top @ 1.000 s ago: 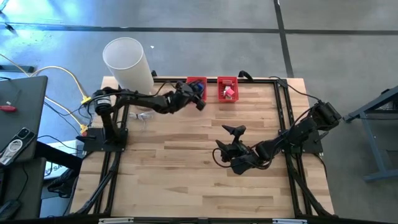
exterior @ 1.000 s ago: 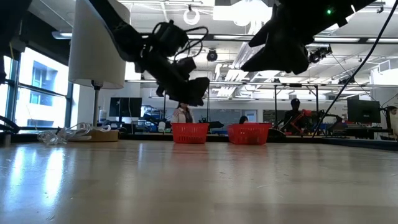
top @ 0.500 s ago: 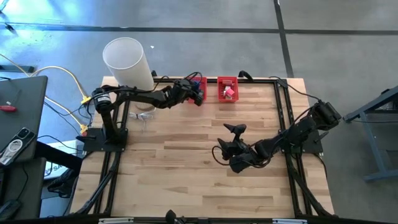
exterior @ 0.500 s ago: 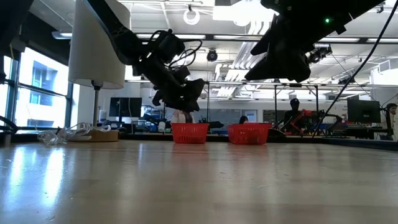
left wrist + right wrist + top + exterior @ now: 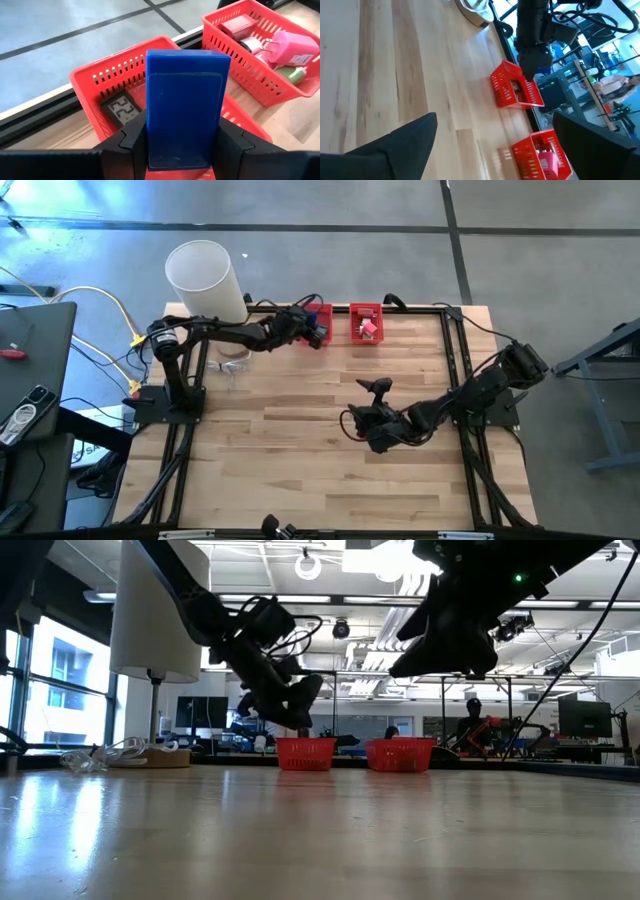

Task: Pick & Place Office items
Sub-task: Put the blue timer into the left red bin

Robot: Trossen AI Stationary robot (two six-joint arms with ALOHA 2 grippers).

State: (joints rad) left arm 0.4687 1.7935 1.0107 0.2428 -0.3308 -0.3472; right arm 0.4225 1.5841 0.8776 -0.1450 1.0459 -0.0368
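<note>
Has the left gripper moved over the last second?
Yes. In the high view the left gripper, shut on a blue block, has pulled back toward its base and now sits over the left red bin, away from the right red bin.

blue flat block (image 5: 184, 107) upright in left claw (image 5: 182, 145).

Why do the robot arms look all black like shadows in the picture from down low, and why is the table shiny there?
Low view: the arms stand against bright ceiling lights and windows, so they show as dark shapes; that light glares off the table. Left wrist view: even light, and the blue block looks sharp.
</note>
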